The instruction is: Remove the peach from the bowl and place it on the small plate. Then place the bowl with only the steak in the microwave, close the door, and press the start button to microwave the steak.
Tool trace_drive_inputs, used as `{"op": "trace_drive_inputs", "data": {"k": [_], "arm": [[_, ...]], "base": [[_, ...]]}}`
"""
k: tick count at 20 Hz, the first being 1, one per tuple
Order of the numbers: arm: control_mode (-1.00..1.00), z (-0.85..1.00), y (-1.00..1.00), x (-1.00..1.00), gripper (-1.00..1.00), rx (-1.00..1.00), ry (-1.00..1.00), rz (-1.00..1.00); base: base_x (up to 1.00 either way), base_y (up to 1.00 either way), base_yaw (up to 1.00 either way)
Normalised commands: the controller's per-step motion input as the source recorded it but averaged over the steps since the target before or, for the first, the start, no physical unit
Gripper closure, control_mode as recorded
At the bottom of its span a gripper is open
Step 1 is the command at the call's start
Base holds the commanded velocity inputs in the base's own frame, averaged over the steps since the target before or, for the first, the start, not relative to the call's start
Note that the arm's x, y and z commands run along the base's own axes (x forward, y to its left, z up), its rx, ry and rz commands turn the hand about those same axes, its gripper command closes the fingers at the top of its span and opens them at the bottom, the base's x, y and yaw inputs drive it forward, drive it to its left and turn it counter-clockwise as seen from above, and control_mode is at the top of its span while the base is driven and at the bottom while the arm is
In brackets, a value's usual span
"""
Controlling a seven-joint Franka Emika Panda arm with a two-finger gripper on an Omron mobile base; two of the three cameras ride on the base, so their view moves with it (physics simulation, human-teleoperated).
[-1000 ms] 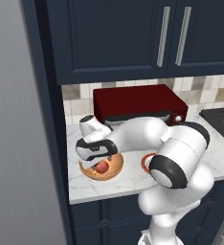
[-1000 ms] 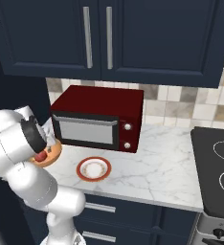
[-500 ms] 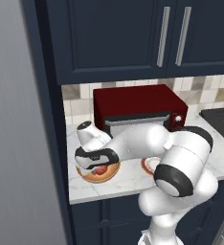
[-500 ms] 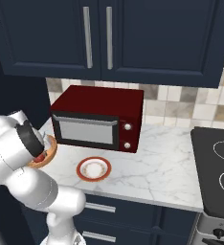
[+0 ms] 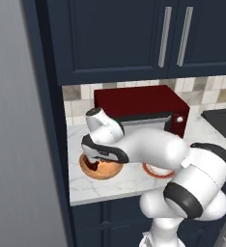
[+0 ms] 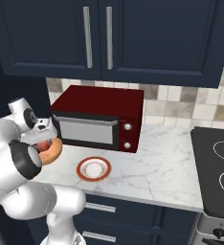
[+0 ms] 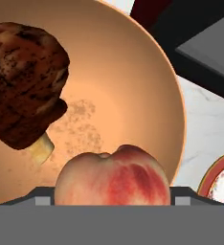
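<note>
**Hand closed around the peach, lifted above the bowl**

The hand [image 5: 96,161] is raised above the orange bowl [image 5: 107,172], which stands on the marble bench [image 6: 152,162] in front of the microwave's [image 6: 97,117] left end. The white arm bends across the microwave's front to get there. In the hand view, the two fingertips [image 7: 43,192] sit one on each side of the peach [image 7: 113,179], pressed against its flanks. The hand is fairly wide and holds the fruit between them. The peach is yellow with a red blush, and it is held up in the fingers, clear of the bowl's wall and floor.

The steak [image 7: 25,81] lies in the bowl, apart from the peach. It is a dark brown, charred piece with a pale stub of bone poking out towards the middle of the bowl.

The small plate [image 6: 93,169], white with a red rim, lies flat on the bench in front of the microwave's door, just beside the bowl. Nothing is on it.

The microwave is dark red, with a grey window and two round knobs on its right panel. It stands against the tiled wall with its door shut. Dark blue cupboards [image 6: 133,38] hang above it, and a black hob [image 6: 214,167] lies well off to its right.
</note>
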Motion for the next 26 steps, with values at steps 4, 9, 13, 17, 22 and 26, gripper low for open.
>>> {"op": "trace_drive_inputs", "data": {"k": [4,9,13,17,22,26], "arm": [[-1.00,1.00,-0.62,-0.47,1.00,0.00,-0.09,0.00],[-1.00,0.47,-0.95,-0.75,1.00,0.04,-0.11,-0.12],[-1.00,-0.23,-1.00,-0.77,1.00,0.21,-0.01,-0.25],[-1.00,-0.46,-1.00,-0.28,1.00,0.29,0.02,-0.17],[-1.00,-0.15,-0.96,0.30,1.00,0.19,0.07,-0.06],[-1.00,-0.34,-0.59,0.74,1.00,0.08,0.11,0.00]], "base": [[0.00,0.00,0.00],[0.00,0.00,0.00],[0.00,0.00,0.00],[0.00,0.00,0.00],[0.00,0.00,0.00],[0.00,0.00,0.00]]}}
